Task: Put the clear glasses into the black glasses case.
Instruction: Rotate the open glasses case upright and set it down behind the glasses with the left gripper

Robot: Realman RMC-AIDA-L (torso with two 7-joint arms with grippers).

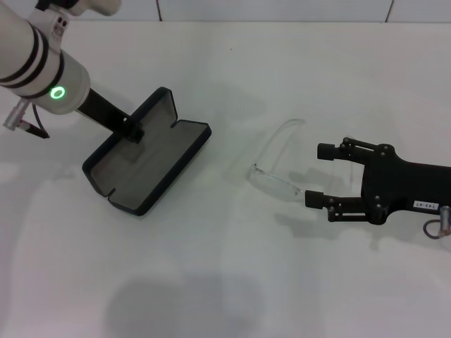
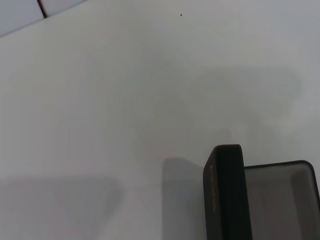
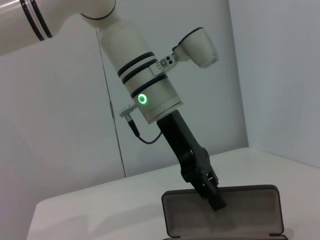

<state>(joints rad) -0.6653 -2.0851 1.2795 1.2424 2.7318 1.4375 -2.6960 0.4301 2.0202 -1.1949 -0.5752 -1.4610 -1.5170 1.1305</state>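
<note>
Lying diagonally, clear glasses [image 1: 276,163] face the empty, wide-open right claw [image 1: 315,175].

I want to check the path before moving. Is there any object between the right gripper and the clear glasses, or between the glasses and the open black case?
Nothing visible blocks either path. The right gripper, fingers open, faces the clear glasses across bare table. Between glasses and black glasses case is bare table too. The left gripper holds the case's open lid.
</note>
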